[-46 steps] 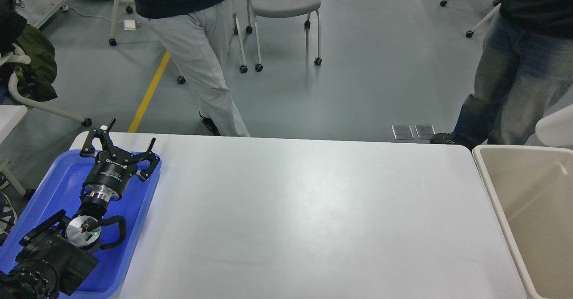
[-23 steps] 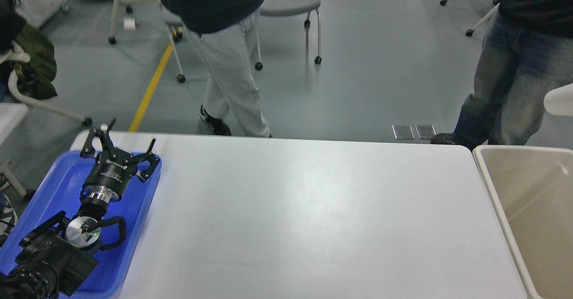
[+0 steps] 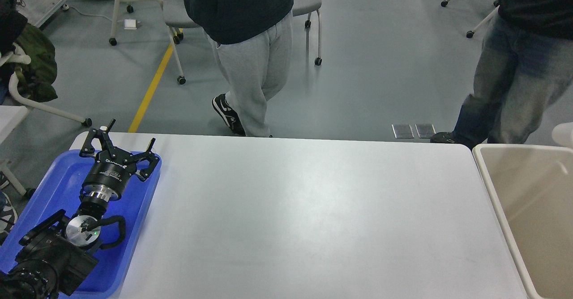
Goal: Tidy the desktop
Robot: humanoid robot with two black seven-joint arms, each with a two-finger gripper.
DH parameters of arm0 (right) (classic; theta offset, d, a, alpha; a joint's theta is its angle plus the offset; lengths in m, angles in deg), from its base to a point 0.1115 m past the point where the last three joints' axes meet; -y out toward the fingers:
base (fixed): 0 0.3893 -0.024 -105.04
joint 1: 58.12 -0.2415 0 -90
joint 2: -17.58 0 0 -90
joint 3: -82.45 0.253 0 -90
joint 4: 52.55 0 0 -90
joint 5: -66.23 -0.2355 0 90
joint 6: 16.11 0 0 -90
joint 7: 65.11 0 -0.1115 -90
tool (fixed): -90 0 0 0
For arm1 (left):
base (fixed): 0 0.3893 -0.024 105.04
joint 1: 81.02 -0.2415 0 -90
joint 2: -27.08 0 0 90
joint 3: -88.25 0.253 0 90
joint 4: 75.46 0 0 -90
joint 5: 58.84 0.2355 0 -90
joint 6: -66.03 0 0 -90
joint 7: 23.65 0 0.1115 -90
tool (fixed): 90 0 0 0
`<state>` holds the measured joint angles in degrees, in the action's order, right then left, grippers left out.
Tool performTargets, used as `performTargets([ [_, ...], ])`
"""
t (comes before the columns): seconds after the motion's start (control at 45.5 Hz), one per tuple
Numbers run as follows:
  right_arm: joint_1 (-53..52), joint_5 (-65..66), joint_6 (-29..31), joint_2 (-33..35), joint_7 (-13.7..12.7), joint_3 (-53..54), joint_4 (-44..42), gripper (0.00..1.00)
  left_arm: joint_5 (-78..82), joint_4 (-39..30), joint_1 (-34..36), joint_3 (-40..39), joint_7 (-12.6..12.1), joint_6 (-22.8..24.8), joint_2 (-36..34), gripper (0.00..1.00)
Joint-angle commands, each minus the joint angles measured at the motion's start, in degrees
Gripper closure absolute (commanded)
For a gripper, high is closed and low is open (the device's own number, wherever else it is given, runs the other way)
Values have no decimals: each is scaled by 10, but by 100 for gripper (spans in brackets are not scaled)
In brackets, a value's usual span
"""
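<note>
One left end effector (image 3: 120, 143) released over blue tray (image 3: 53, 182); body lettering unreadable; desktop (image 3: 313, 218).

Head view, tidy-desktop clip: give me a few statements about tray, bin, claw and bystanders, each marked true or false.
1. The left claw is over the blue tray, fingers spread. True.
2. The beige bin stands at the left end of the desktop. False: it stands at the right end.
3. The right claw is in view. False: only the left arm shows.
4. A person in grey sweatpants stands beyond the desktop's far edge. True.
5. The claw is holding a cup. False: nothing is between its fingers.
</note>
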<state>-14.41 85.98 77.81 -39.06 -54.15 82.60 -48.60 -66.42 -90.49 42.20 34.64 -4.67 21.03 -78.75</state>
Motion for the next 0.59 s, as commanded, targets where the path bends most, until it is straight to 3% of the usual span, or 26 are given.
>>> performTargets([
  [0.0,68,-188,-23,-74,-80,7,-62,100,0,0,0,0,0,0,0,0],
  [0.352,102,-267,-44,-116,-179,143,-62,100,-1,0,0,0,0,0,0,0],
  [0.571,102,-268,-54,-131,-192,184,-61,100,-1,0,0,0,0,0,0,0],
])
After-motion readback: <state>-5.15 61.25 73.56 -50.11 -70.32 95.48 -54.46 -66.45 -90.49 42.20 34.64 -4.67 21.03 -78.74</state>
